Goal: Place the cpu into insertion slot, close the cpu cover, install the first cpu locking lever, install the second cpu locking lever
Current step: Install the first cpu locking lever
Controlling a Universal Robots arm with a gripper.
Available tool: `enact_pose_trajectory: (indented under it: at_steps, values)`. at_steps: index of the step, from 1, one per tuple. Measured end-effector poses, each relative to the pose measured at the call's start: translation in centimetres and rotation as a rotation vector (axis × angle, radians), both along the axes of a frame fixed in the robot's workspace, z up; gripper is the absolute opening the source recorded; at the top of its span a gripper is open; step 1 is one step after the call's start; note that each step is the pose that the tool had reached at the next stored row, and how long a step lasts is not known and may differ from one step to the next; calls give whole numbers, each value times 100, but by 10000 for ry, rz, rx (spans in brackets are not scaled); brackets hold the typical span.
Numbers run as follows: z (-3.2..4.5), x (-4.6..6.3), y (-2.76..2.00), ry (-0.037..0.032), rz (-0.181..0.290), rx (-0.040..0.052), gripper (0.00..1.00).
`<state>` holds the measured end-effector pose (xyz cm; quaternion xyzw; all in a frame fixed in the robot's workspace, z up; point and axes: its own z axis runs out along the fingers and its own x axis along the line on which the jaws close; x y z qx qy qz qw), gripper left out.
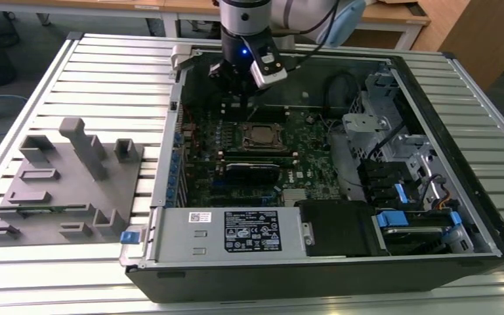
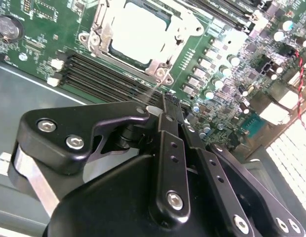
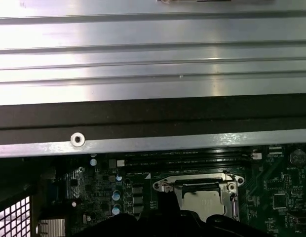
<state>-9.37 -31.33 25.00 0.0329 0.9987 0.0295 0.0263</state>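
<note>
Evidently mid-task: black linkage claw [image 2: 168,101], fingers drawn narrow, poised just beside the processor socket inside the open black computer case [image 1: 322,279].

The small square cpu with dull silver-grey top [image 2: 140,29] lay seated in the socket, and the thin square silver cpu cover [image 2: 135,60] appeared down around it. A thin silver wire lever [image 2: 154,90] ran from the socket's corner to the claw tips; whether gripped or merely touched could not be told. Risk, as judged: tips slipping off so thin a lever, letting it spring back or driving the claw into the black memory slots [image 2: 94,74], which lay alongside the socket, or the silver capacitors [image 2: 212,94] nearby. Also present: slatted aluminium desk [image 1: 103,72]; grey moulded fixture plate [image 1: 60,190], at the exterior view's left.
</note>
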Motion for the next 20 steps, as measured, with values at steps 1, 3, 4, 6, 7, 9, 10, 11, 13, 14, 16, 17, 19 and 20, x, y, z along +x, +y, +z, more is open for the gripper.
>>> enact_pose_trajectory:
  at_steps: [1, 3, 4, 6, 7, 9, 10, 11, 13, 14, 16, 17, 19, 20]
  values:
    - [0, 13, -3, 0, 0, 3, 10]
    - [0, 21, -5, 0, 0, 3, 10]
    - [0, 21, -5, 0, -1, 3, 10]
    - [0, 30, -5, 0, 0, 3, 10]
    - [0, 30, -5, 0, -1, 3, 10]
    - [-1, 31, -4, -2, 0, 11, 10]
    - [-1, 33, -4, -1, 1, 16, 10]
    - [-1, 35, -5, -1, 2, 18, 10]
    - [0, 39, -5, 1, 0, 19, 10]
    - [0, 41, -5, 1, -1, 19, 10]
    - [0, 41, -5, 0, -2, 19, 10]
    - [0, 43, -5, -1, -1, 21, 10]
    - [0, 56, -4, 1, 2, 26, 10]
    - [-1, 69, -4, 0, 1, 28, 10]
